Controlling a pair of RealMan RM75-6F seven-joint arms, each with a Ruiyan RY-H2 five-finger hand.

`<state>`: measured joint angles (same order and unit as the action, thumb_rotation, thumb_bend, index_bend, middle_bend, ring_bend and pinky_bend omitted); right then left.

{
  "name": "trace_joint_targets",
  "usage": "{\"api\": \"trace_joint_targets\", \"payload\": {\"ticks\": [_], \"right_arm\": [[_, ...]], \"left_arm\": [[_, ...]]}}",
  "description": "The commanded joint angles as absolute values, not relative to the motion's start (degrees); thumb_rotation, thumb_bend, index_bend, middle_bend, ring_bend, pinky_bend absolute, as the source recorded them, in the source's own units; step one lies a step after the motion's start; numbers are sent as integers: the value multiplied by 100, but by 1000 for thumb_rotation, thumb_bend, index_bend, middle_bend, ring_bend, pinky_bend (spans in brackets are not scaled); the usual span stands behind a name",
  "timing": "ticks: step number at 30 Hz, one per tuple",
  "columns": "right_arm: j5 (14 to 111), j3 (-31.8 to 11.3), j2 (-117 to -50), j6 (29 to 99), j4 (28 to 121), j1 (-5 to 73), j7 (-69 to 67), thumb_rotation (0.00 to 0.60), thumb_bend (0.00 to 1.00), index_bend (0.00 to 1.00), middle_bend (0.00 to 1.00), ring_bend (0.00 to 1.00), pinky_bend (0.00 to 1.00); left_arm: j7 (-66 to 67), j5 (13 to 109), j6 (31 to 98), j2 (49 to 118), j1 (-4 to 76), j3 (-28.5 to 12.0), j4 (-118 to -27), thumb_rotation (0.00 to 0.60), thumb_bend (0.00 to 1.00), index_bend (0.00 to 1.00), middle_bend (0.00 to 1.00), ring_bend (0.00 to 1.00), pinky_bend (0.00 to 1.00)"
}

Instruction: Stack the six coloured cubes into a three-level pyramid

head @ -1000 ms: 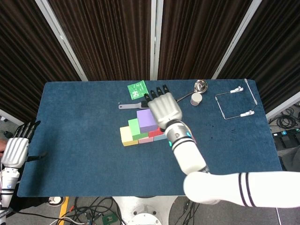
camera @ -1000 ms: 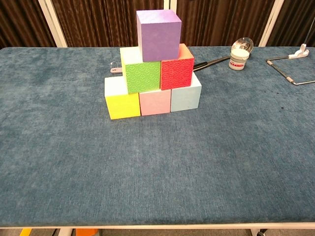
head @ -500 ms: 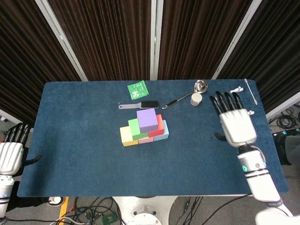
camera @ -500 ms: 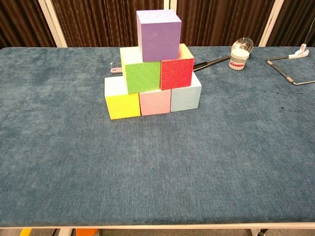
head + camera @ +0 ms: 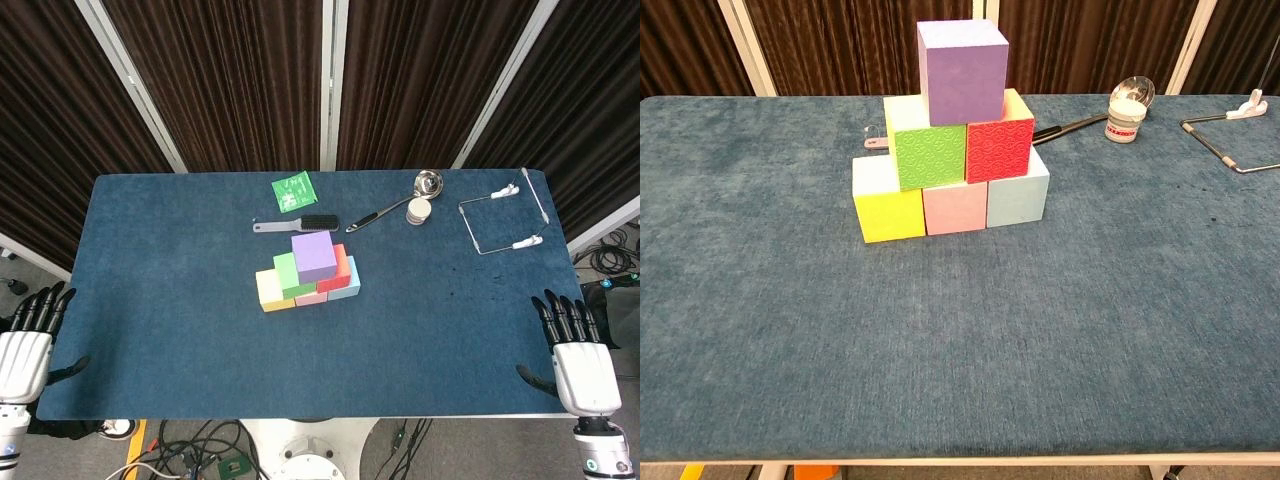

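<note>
A three-level pyramid of cubes stands mid-table. The bottom row is the yellow cube [image 5: 889, 215], the pink cube [image 5: 955, 208] and the light blue cube [image 5: 1017, 198]. On them sit the green cube [image 5: 931, 156] and the red cube [image 5: 1000, 149], with the purple cube [image 5: 962, 72] on top. In the head view the purple cube [image 5: 313, 256] caps the stack. My left hand [image 5: 24, 352] hangs open off the table's near left corner. Off the near right corner my right hand [image 5: 582, 366] is open too, holding nothing. Neither hand shows in the chest view.
Behind the stack lie a black brush [image 5: 296, 225], a green packet [image 5: 293, 191], a metal ladle [image 5: 400, 203] and a small white jar [image 5: 1125, 118]. A wire frame [image 5: 500, 222] lies at the far right of the blue table [image 5: 160, 300].
My right hand has drawn back from above the cube stack to the right and then down off the table's near right corner. The left hand has risen slightly. The cubes have not moved.
</note>
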<state>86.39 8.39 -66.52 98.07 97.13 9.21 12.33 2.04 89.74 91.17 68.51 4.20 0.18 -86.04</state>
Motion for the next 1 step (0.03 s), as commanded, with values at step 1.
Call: {"api": "trace_joint_targets", "payload": {"ticks": [1], "right_arm": [[8724, 787, -6786, 9737, 9588, 845, 1234, 600, 4, 0, 0, 0, 0]], "left_arm": [[270, 8999, 9072, 6859, 428, 26, -8634, 600, 26, 61, 8, 0, 100]]}}
